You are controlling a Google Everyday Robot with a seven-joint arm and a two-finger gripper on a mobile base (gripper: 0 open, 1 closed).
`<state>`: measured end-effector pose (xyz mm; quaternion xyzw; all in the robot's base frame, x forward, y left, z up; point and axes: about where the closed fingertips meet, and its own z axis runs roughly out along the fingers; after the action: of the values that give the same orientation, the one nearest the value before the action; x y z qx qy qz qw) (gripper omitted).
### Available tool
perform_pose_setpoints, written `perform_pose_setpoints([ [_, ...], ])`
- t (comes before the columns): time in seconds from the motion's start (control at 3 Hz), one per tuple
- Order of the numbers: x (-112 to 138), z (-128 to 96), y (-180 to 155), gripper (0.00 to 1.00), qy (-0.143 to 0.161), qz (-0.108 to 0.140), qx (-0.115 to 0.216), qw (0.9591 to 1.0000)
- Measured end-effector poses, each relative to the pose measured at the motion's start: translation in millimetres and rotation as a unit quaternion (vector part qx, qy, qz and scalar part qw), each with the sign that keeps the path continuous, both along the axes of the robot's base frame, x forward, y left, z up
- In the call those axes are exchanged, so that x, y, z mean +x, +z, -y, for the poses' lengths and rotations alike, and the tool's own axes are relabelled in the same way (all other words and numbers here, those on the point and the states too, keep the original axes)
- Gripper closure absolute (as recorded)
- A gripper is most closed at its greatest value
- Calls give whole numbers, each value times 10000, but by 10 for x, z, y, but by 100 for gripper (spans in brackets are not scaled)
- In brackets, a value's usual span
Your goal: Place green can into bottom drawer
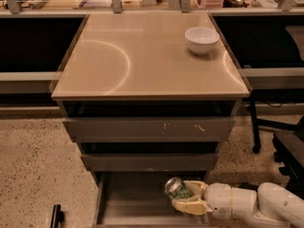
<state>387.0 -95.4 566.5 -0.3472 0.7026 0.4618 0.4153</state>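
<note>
Gripper (184, 196), jaws pinching green can (174, 188), hangs over bottom drawer (133, 199), close under middle drawer (147, 162); bowl (202, 39) atop cabinet (142, 61).

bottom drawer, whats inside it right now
The green can, tilted, gripped by the end effector over the open bottom drawer; bare drawer floor to its left. Whatever lies under the arm and at the drawer's front is hidden.

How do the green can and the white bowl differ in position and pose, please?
The green can is tilted, held in the gripper over the open bottom drawer; the white bowl stands upright and free on the cabinet top. The green can is dark and patterned; the white bowl is plain. Both are small round containers.
</note>
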Motion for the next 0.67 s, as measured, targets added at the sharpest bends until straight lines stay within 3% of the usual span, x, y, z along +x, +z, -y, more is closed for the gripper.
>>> perform_pose_setpoints([
  [0.33,80,23,-106,100,-227,350,-86,9991],
  [0.67,358,52,-320,100,-418,827,-91,9957],
])
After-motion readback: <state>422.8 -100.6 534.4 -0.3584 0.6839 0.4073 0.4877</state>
